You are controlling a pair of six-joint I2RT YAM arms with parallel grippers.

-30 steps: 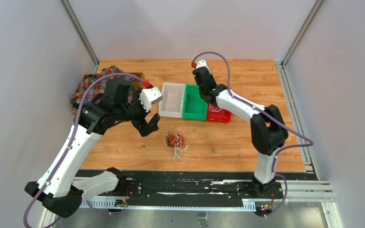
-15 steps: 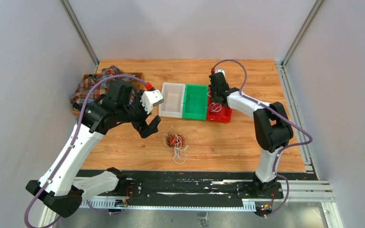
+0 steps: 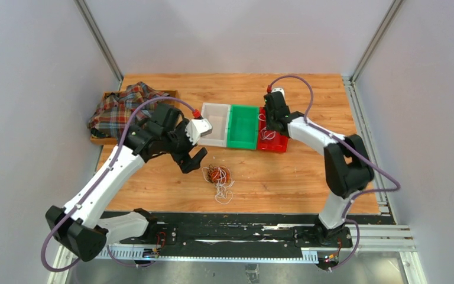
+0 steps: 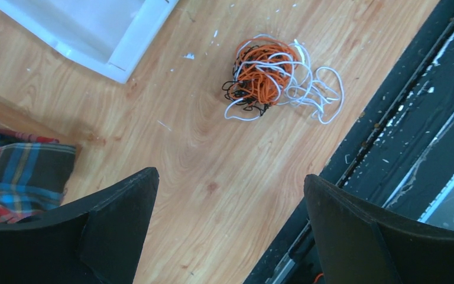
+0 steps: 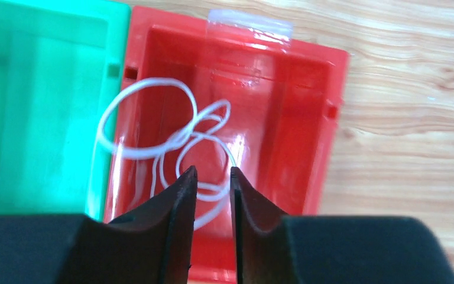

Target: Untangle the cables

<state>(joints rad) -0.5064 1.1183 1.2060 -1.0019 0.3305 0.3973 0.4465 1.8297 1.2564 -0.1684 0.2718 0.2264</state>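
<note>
A tangle of cables, orange, white and dark, lies on the wooden table; in the left wrist view the tangle lies ahead of the fingers. My left gripper is wide open and empty, hovering just left of the tangle. My right gripper hangs over the red bin, jaws a narrow gap apart. A loose white cable lies looped in that bin, one loop over the rim toward the green bin; a strand ends at the right fingertip.
White bin, green bin and red bin stand in a row at mid-table. A plaid cloth lies in a box at the far left. The black base rail runs along the near edge.
My right gripper moved down over the red bin. My left gripper moved down.
</note>
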